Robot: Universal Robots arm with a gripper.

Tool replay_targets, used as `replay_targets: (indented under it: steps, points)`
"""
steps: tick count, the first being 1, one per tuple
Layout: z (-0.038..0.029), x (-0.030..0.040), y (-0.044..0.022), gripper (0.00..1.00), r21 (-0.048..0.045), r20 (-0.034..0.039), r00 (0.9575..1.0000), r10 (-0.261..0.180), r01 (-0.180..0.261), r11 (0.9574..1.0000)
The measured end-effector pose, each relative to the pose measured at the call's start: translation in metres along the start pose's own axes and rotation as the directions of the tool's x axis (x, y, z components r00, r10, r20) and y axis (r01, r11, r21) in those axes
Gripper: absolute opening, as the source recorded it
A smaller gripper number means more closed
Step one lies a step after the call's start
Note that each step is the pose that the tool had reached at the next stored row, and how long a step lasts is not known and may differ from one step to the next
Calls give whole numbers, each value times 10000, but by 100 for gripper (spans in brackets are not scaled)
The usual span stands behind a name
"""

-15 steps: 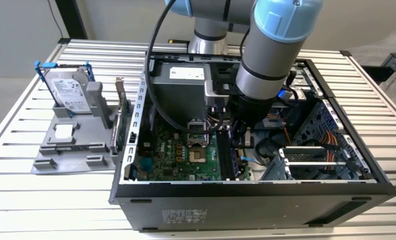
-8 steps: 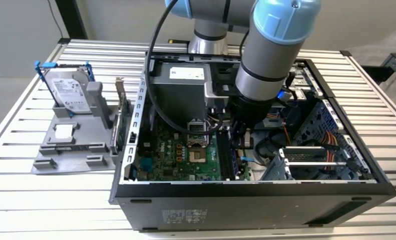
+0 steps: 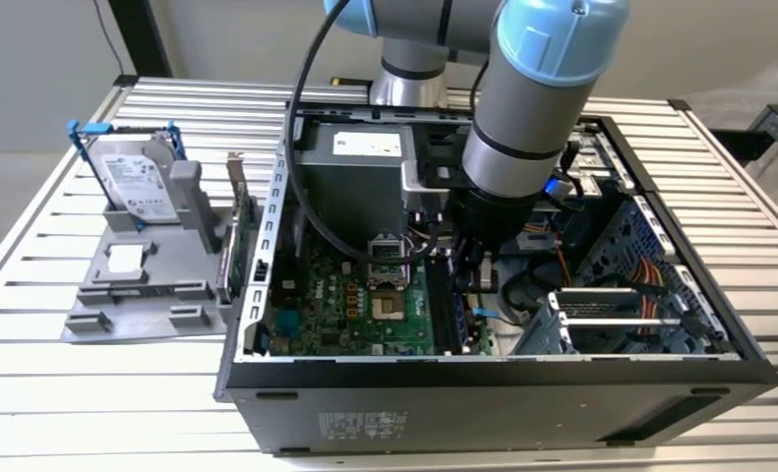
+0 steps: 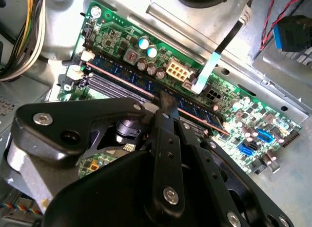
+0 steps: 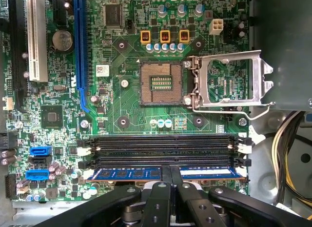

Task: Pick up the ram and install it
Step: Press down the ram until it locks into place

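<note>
The ram (image 5: pixel 126 173) is a blue-green stick lying along the memory slot nearest my gripper, on the green motherboard (image 5: pixel 126 110). Its white label shows beside the fingers. My gripper (image 5: pixel 171 171) stands over the middle of the ram with its two fingers drawn together, their tips on the ram's top edge. In the second wrist view the gripper (image 4: pixel 165 97) touches the ram (image 4: pixel 122 76) at about mid-length. In the exterior view my arm (image 3: pixel 520 147) reaches down into the open computer case (image 3: pixel 494 393).
Three empty black memory slots (image 5: pixel 161 150) lie beside the ram, white latches (image 5: pixel 245 139) at their ends. The CPU socket (image 5: pixel 161 83) is open, its metal frame (image 5: pixel 229 83) raised. Yellow cables (image 5: pixel 292 149) hang nearby. A hard drive (image 3: pixel 140 187) and a card (image 3: pixel 238 231) stand on a grey holder (image 3: pixel 126 295).
</note>
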State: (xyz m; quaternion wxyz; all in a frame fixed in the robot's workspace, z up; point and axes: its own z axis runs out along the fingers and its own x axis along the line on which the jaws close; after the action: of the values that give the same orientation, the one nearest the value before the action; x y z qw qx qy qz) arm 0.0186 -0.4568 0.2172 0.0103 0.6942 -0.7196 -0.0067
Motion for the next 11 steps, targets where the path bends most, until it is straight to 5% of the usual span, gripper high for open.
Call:
replay_targets:
  steps: [11]
  points:
    - [1, -1, 0, 0, -4, -14, 10000, 1, -1, 10000]
